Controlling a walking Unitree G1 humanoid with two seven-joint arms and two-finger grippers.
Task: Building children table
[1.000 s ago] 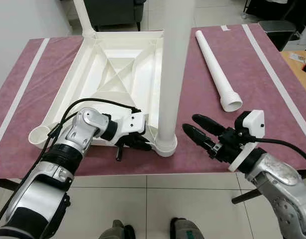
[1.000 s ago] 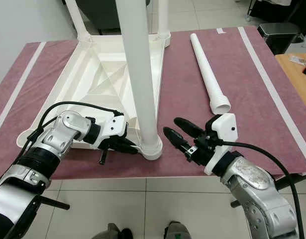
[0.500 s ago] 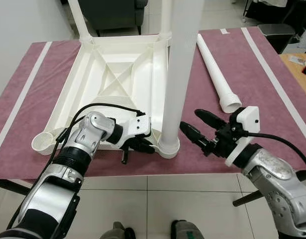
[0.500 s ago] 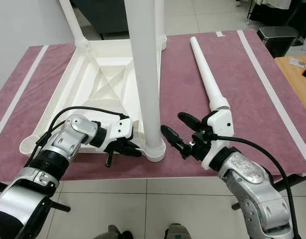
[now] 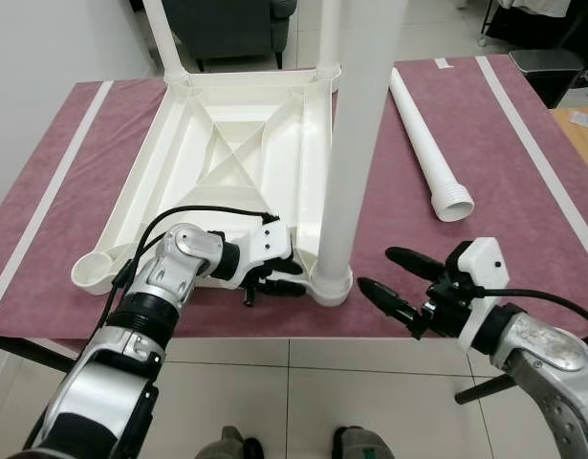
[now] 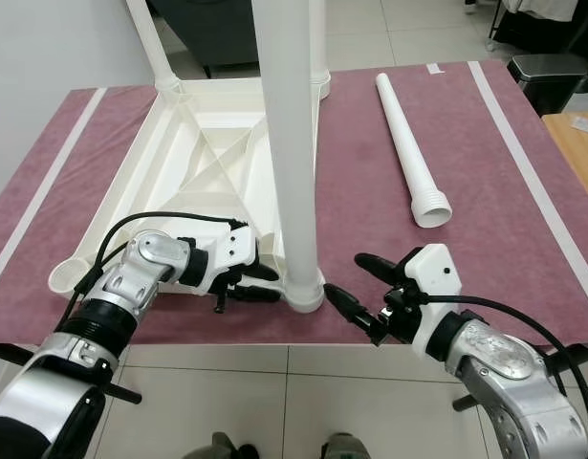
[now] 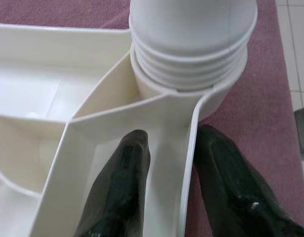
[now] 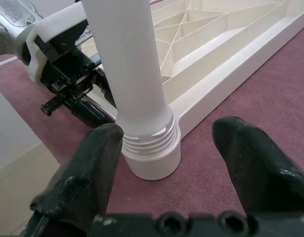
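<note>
Lying upside down on the maroon cloth, your white tabletop has its near rim between the open left gripper fingers, just beside the screwed-in leg. Your right gripper hovers spread wide, near that leg's socket; a loose leg lies beyond it.

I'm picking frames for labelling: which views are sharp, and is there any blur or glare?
Both eye views are sharp and evenly lit. In the left wrist view the black fingers blur up close, with small glints of glare on them. In the right wrist view the near fingers are soft.
</note>
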